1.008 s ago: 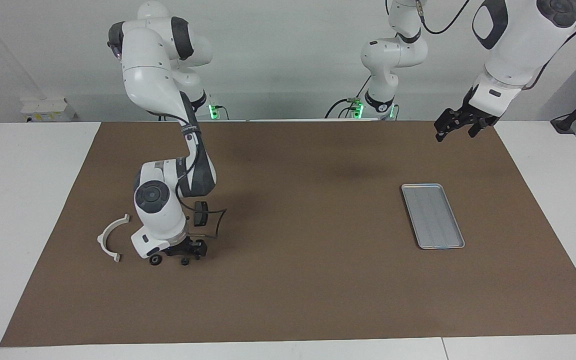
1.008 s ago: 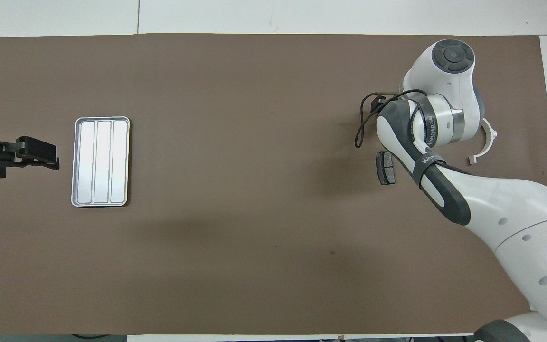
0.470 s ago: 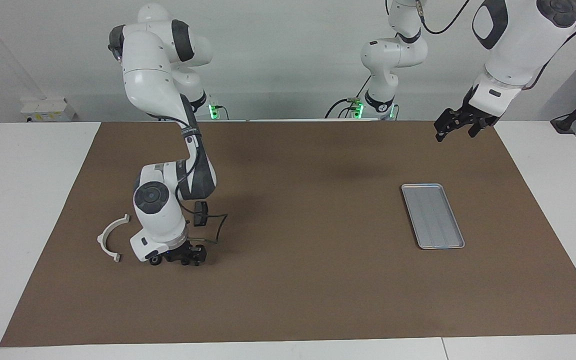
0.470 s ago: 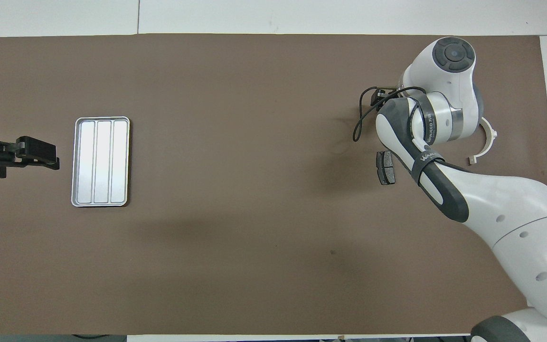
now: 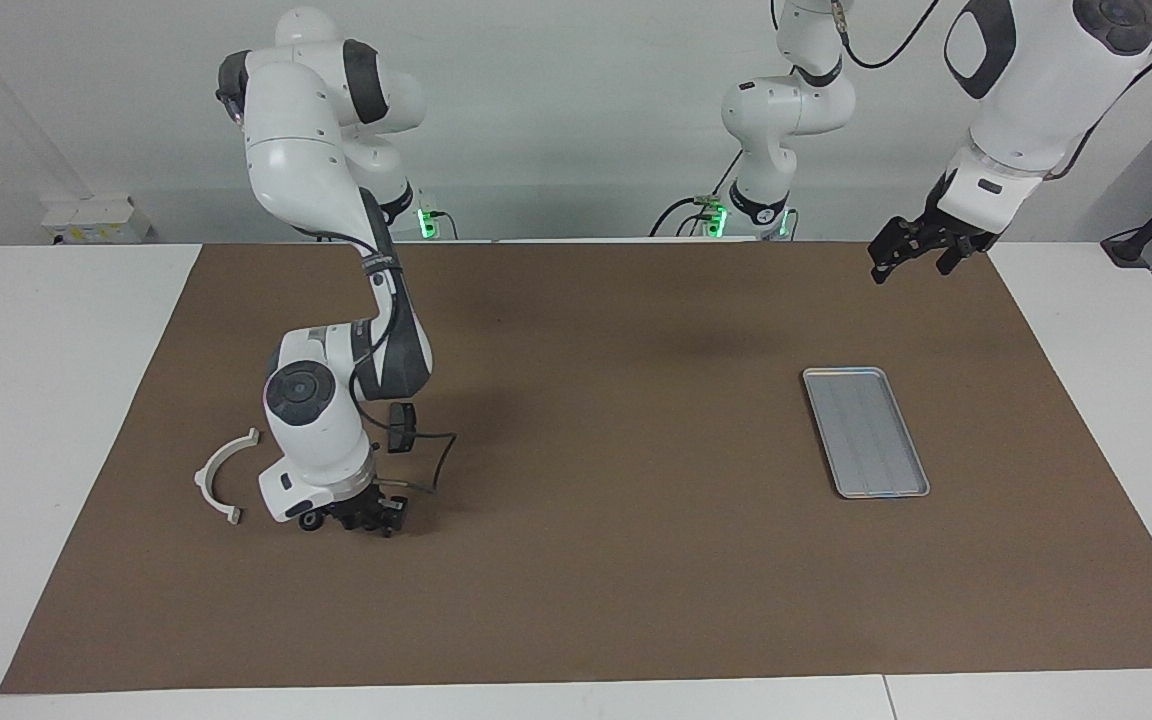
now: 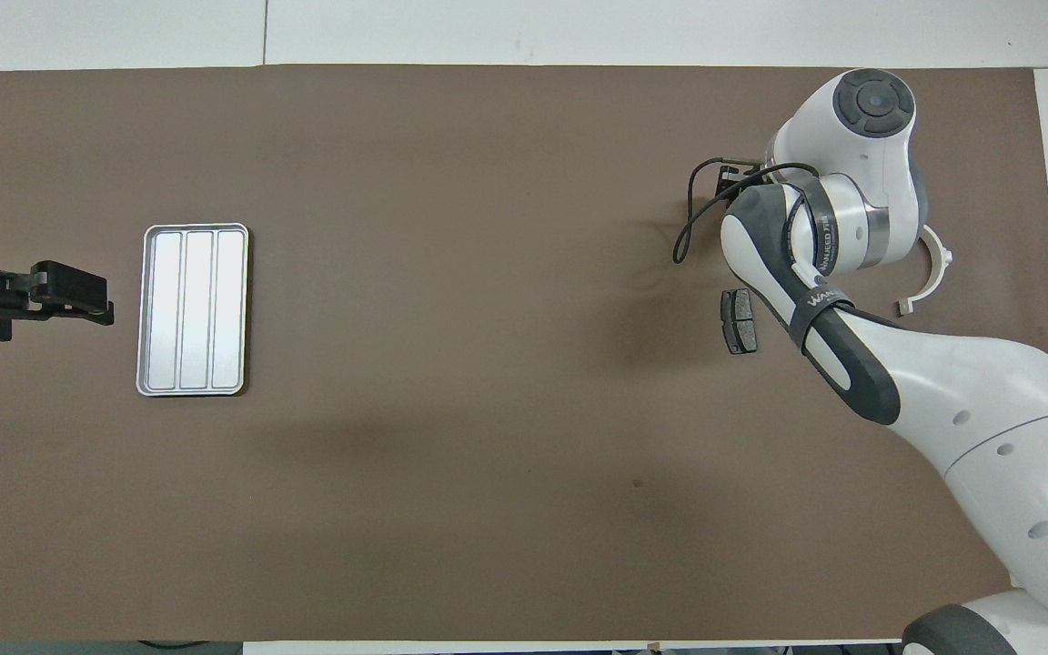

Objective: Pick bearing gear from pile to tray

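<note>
The right end effector (image 5: 361,518) is down on the mat among the small black round pieces, with 1 piece (image 5: 310,521) showing just beside it; whether its fingers have anything pinched I cannot tell. A bearing gear of this kind is probably hard, light and apt to roll, so a grip across its rim looks safest. The left end effector (image 5: 898,254) waits, spread wide, in the air over the mat's edge. Visible counts: 1 white half-ring bracket (image 5: 222,478), 1 brake pad (image 6: 739,320), and 1 silver tray (image 5: 865,431), with nothing in it, toward the left arm's end of the desk.
</note>
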Robot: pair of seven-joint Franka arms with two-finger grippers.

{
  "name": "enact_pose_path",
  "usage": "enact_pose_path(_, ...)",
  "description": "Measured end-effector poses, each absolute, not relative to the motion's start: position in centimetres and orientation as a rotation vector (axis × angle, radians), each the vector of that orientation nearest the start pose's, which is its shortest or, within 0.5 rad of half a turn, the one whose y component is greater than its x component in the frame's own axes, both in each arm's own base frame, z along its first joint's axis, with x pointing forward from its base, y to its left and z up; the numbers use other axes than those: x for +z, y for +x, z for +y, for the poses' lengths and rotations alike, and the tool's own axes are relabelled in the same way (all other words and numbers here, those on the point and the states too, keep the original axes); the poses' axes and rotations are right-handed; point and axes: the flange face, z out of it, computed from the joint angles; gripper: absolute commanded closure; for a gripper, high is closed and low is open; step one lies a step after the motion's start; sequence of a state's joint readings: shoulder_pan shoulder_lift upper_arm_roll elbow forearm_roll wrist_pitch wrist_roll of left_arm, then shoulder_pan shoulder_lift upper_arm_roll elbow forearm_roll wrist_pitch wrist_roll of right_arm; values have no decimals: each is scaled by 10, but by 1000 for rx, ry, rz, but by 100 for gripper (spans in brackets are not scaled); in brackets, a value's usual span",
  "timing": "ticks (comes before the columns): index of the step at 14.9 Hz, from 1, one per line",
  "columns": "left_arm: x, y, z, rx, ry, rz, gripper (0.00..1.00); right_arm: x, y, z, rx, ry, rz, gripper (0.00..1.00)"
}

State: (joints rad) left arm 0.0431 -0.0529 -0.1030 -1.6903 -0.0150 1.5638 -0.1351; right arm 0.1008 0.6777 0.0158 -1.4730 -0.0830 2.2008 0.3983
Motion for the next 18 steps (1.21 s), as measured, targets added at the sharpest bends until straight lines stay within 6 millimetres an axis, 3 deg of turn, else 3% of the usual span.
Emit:
enact_pose_path(4, 596, 533, -35, 117, -3139, -119, 0, 285, 718, 78, -99, -3156, 386, 55)
enact_pose_path(10, 596, 533, -35, 117, -3139, -119, 0, 286, 715, 69, -87, -3159, 407, 79)
enact_pose_path(11, 596, 533, -35, 117, -3139, -119, 0, 286, 715, 69, -89, -3158, 406, 79)
enact_pose_path(14, 596, 533, -35, 117, -3139, -119, 0, 287, 714, 68, -90, -3154, 412, 100)
enact_pose_path(18, 596, 533, -35, 117, -3139, -119, 0, 288, 714, 67, -85, -3153, 414, 100)
